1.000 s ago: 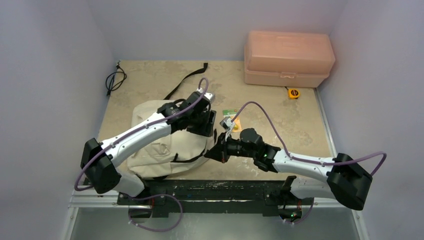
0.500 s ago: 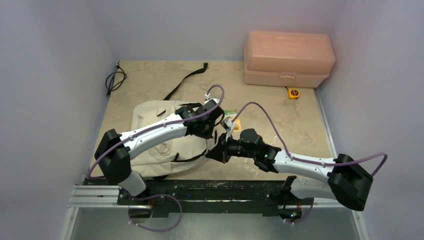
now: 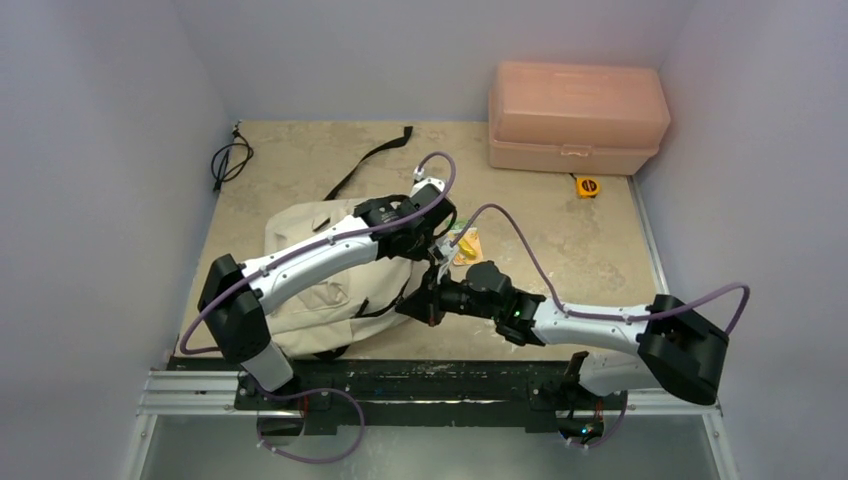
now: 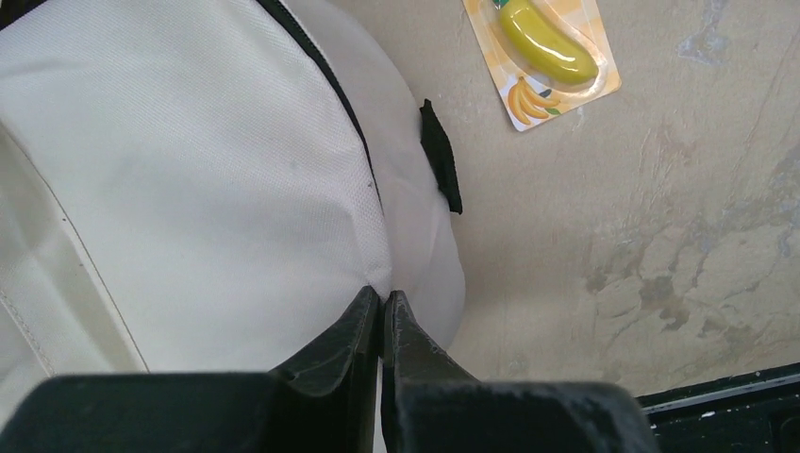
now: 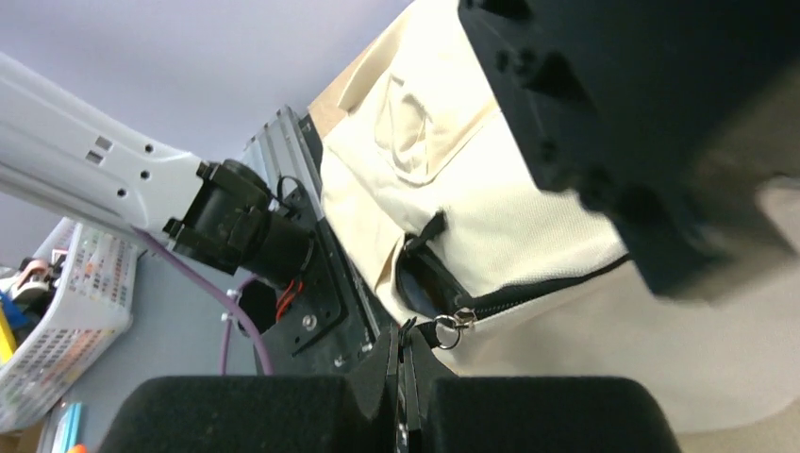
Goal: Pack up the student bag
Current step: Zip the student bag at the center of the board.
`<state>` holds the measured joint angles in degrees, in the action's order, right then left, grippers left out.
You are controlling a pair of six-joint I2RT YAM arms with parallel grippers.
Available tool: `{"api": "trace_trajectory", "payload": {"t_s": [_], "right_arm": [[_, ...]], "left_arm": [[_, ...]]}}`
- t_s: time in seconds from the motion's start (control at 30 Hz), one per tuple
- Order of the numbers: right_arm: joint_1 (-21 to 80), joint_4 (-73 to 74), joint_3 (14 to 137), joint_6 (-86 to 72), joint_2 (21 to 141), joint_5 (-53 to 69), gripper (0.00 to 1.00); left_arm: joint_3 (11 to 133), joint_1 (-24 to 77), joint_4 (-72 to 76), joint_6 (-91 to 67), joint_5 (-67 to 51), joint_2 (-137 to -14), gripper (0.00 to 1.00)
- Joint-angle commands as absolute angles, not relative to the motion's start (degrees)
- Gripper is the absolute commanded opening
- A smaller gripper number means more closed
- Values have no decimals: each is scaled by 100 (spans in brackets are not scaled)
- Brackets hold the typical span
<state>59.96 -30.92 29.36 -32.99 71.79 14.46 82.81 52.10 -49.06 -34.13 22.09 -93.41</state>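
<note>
The student bag (image 3: 310, 285), cream fabric with black zipper lines, lies at the near left of the table. My left gripper (image 4: 382, 294) is shut, pinching a fold of the bag's (image 4: 189, 170) cloth at its right edge (image 3: 428, 252). My right gripper (image 5: 404, 332) is shut on the black zipper pull (image 5: 426, 332), just short of its metal ring (image 5: 458, 323); in the top view it sits at the bag's near right corner (image 3: 420, 303). The zipper (image 5: 547, 281) is partly open, showing dark lining (image 5: 425, 278).
A banana card (image 4: 547, 47) lies on the table right of the bag (image 3: 466, 243). A salmon-pink plastic box (image 3: 575, 115) stands at the back right with a yellow tape measure (image 3: 587, 186) before it. A black cable (image 3: 228, 160) and a bag strap (image 3: 375, 160) lie at the back.
My left gripper turned at the bag's right edge and closed on its cloth. My right gripper, still shut on the zipper pull, shifted slightly left.
</note>
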Motion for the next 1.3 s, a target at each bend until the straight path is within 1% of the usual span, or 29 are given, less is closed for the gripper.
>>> {"api": "trace_trajectory", "payload": {"t_s": [0.0,0.2,0.43,0.5,0.6,0.83,0.9,1.0,1.27], "right_arm": [[6506,-3423,3359,-3464,7547,2109,0],[6724,-3481,3685,-3217,8303,2062,0],[7290,-3442,4024,-2579,9001,1696,0],[7381,-3301,3974,-2549,8900,1513,0],[7385,-3538,3515,-2706,8506,1327,0],[7391,-3132,2921,-2537,7817,919,0],[7439,-2890,3052,-2226,7842,933,0],[7560,-3086,3301,-2011,8057,1129,0],[8322,-2366,5100,-1311,9687,1209,0]], "left_arm": [[8925,4956,-3512,-3006,3000,-9342,0],[9322,4896,-3539,-2774,2929,-9358,0],[9236,4888,-3422,-2682,2922,-9229,0],[9237,4887,-3451,-2600,3008,-9229,0],[9150,4852,-3469,-2500,3135,-9144,0],[9088,4729,-3390,-2017,3160,-9090,0],[9086,4708,-3360,-1876,3221,-9122,0],[9158,4693,-3454,-1800,3486,-9207,0],[9637,4640,-3574,-1839,3799,-9601,0]]}}
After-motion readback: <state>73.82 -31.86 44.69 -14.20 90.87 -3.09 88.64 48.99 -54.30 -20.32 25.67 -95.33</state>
